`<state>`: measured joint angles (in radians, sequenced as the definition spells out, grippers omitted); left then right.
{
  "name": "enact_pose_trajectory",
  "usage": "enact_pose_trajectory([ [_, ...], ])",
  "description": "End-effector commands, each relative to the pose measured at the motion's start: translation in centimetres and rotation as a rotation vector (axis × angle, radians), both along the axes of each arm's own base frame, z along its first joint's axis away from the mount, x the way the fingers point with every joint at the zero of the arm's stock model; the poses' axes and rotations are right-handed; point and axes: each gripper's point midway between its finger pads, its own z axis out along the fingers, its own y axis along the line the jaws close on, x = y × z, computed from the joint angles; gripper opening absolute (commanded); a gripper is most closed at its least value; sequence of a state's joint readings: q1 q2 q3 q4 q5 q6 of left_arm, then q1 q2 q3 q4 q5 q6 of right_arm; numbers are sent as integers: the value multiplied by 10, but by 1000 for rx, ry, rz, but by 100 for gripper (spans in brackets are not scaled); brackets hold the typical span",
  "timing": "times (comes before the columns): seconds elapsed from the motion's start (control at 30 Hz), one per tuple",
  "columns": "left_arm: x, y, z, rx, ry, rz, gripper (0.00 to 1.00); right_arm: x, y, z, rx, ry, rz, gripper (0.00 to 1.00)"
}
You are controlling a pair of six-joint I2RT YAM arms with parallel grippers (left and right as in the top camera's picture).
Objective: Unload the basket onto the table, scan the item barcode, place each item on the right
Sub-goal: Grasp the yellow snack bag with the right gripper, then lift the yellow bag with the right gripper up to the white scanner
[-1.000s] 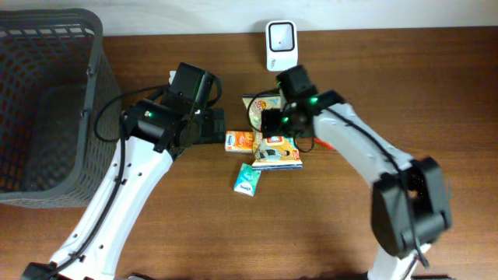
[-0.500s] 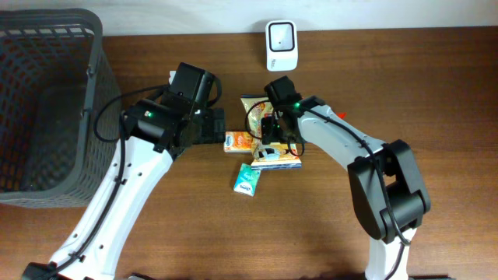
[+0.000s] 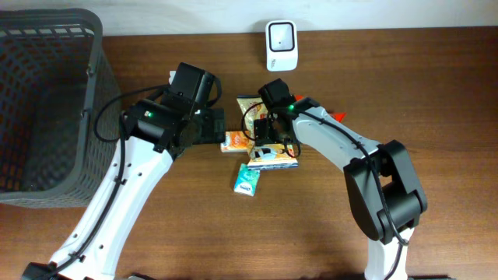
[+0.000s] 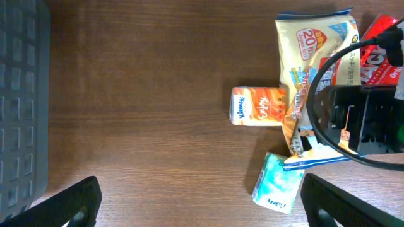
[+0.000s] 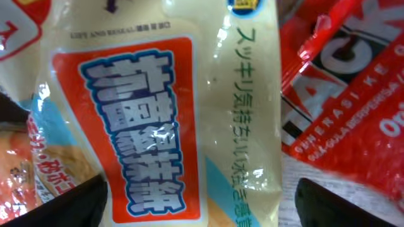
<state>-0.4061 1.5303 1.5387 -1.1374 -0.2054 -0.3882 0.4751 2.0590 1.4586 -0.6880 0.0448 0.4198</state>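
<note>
Seen from overhead, the cream snack bag is partly covered by the right end effector, and all but a sliver of the red packet is hidden under that arm. The grey basket at the worktop's left edge is cut off by the frame. In the right wrist view, the bag is cropped at top and bottom.

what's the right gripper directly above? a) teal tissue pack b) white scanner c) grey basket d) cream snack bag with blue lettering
d: the right wrist view shows the cream snack bag filling the frame directly below the right gripper, whose jaws stand open on either side.
</note>
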Motion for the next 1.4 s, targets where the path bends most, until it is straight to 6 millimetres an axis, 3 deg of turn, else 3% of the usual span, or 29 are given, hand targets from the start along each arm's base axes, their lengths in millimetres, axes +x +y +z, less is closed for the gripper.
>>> enact_pose_trajectory([
  [0.0, 0, 1, 3, -3, -7, 3, 99, 16, 11, 27, 15, -47, -1, 97],
  [0.1, 0, 1, 3, -3, -7, 3, 99, 28, 18, 45, 36, -91, 2, 97],
  [0.23, 0, 1, 3, -3, -7, 3, 99, 32, 23, 43, 58, -99, 8, 100],
  [0.57, 0, 1, 3, -3, -7, 3, 99, 21, 18, -12, 5, 16, 9, 100],
  [0.63, 0, 1, 3, -3, -7, 3, 99, 20, 18, -14, 0, 21, 9, 91],
  [0.83, 0, 1, 3, -3, -7, 3, 99, 20, 17, -14, -1, 19, 8, 42],
  [0.93, 0, 1, 3, -3, -7, 3, 99, 21, 18, -11, 1, 15, 8, 23],
  [1.03, -1, 1, 3, -3, -7, 3, 99, 25, 18, 1, 3, 10, 5, 5],
  [1.2, 0, 1, 3, -3, -7, 3, 99, 38, 23, 45, 8, -30, 2, 4],
  [1.37, 0, 1, 3, -3, -7, 3, 99, 70, 9, 99, -80, -181, -52, 4],
])
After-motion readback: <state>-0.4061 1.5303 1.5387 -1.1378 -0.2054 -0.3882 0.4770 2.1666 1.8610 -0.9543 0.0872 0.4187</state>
